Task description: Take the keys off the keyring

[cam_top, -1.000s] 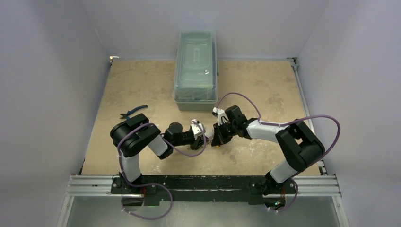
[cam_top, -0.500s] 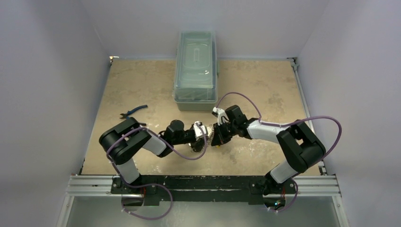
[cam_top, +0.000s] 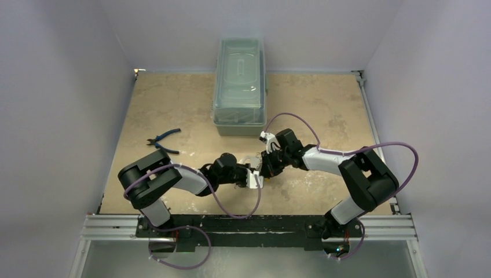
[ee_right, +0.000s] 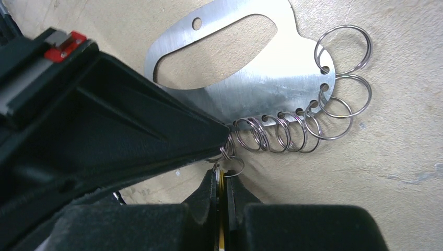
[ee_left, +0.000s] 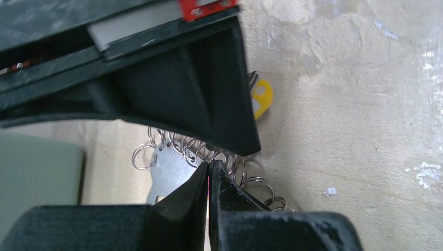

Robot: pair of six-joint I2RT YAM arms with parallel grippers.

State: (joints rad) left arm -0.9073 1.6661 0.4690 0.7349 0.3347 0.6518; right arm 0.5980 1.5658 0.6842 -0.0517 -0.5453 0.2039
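Observation:
The keyring (ee_right: 271, 83) is a flat silvery plate with an oval cutout, lying on the table, with several small split rings (ee_right: 292, 130) along its edge. It also shows in the left wrist view (ee_left: 167, 172). My right gripper (ee_right: 223, 175) is shut on the yellow-headed key (ee_left: 261, 97), which hangs on one small ring (ee_right: 232, 167). My left gripper (ee_left: 209, 166) is shut, its tip at the small rings beside the plate's edge. In the top view the left gripper (cam_top: 253, 175) and the right gripper (cam_top: 267, 168) meet tip to tip. No silvery keys are in view.
Blue-handled pliers (cam_top: 162, 139) lie at the left of the table. A pale green lidded box (cam_top: 239, 87) stands at the back centre, and its corner shows in the left wrist view (ee_left: 36, 167). White walls close in the table on three sides.
My left arm has turned its gripper, keeping the tip close to the right gripper. The right arm has stayed almost still.

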